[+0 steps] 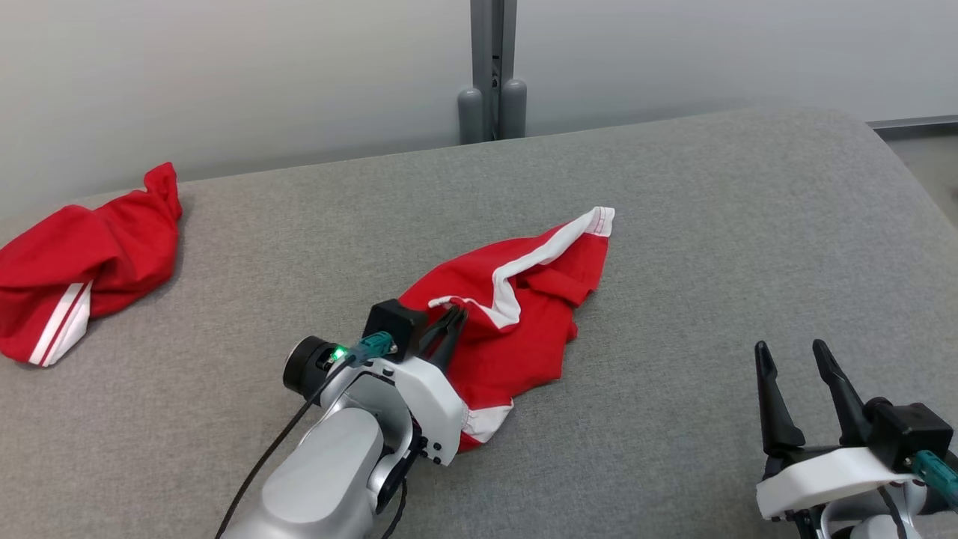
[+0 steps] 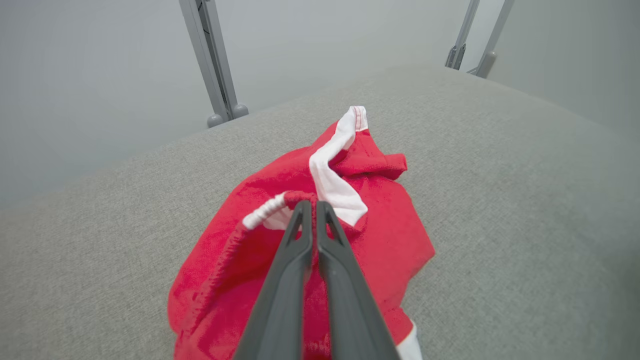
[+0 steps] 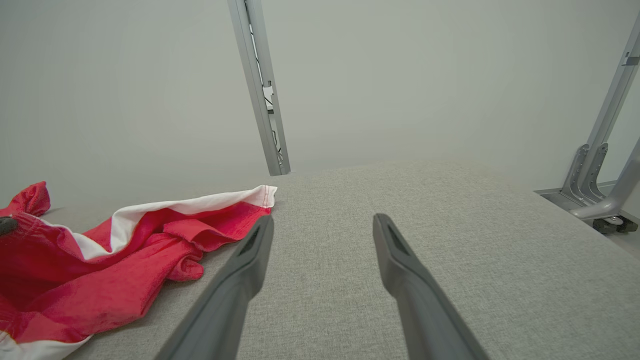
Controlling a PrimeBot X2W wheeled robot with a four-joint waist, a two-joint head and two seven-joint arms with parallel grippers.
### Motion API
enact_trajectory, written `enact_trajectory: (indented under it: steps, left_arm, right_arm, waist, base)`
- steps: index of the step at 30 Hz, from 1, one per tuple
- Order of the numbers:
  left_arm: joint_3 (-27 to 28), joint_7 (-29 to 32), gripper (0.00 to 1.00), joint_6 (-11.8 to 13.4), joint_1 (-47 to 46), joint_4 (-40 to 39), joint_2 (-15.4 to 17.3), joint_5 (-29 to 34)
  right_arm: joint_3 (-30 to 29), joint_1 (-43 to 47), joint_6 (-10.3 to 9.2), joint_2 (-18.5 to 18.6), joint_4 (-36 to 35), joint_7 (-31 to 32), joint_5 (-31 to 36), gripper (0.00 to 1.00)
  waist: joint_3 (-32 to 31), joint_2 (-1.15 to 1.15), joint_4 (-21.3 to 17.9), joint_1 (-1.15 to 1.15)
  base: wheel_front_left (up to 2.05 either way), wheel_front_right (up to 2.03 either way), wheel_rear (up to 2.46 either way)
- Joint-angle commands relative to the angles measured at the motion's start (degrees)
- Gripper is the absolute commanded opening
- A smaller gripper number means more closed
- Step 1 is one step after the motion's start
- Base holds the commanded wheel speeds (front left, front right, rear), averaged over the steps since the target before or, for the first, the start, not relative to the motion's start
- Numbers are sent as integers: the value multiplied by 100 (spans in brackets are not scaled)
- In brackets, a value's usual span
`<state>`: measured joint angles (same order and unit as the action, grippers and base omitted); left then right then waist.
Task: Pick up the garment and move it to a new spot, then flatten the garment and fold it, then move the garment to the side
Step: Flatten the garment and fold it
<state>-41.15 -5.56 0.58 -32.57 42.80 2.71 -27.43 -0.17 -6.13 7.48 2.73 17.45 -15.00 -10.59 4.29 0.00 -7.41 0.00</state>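
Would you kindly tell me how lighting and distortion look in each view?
Head view: soft even light, faint shadow beside the central crumpled red-and-white garment. Left wrist view: wide-angle bowing of the grey fabric surface, corners dim. Right wrist view: grey metal post leans, no glare.

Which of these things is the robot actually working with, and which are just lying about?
In the job: middle red garment, left pincer shut on its edge, grey table.
Lying about: second red garment at the left, open right pincer, metal post.
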Motion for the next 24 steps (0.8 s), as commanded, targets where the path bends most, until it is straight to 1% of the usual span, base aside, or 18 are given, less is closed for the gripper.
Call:
enact_trajectory:
  steps: [1,3,8,11,16,18,20,21,22,24]
  left_arm:
    - [53,-199,0,-53,-16,-82,34,-164]
    - [108,-420,0,-147,156,-240,32,-351]
    - [82,-719,0,-186,605,-717,192,-372]
    - [56,-761,0,-110,1057,-1097,353,-422]
    - [16,-584,0,46,1784,-1561,627,-551]
    - [-11,-510,0,151,1943,-1602,774,-492]
    - [30,-475,0,204,2086,-1600,812,-584]
    - [30,-475,0,204,2086,-1600,812,-584]
    - [44,-478,0,240,2137,-1547,908,-568]
    - [82,-457,0,250,2198,-1490,948,-638]
  right_arm:
    - [-65,75,2,31,-9,-28,1,100]
    - [-126,109,3,29,-4,-28,20,100]
    - [-160,211,3,30,39,-28,25,100]
    - [-153,227,2,30,73,-28,-3,100]
    - [-156,252,3,32,123,-28,-4,100]
    - [-167,253,3,31,142,-28,10,100]
    - [-175,249,3,31,168,-28,23,100]
    - [-175,249,3,31,168,-28,23,100]
    - [-182,234,2,32,196,-28,36,100]
    - [-193,214,3,31,226,-28,39,100]
  waist:
    - [-38,0,91,0]
    - [-68,0,198,0]
    - [-159,0,444,0]
    - [-180,0,542,0]
    - [-167,0,621,0]
    - [-154,0,635,0]
    - [-145,0,641,0]
    - [-145,0,641,0]
    - [-138,0,627,0]
    - [-125,0,608,0]
  base:
    - [0,0,0]
    - [0,0,0]
    - [0,0,0]
    - [0,0,0]
    - [0,0,0]
    - [0,0,0]
    - [0,0,0]
    - [0,0,0]
    - [0,0,0]
    - [0,0,0]
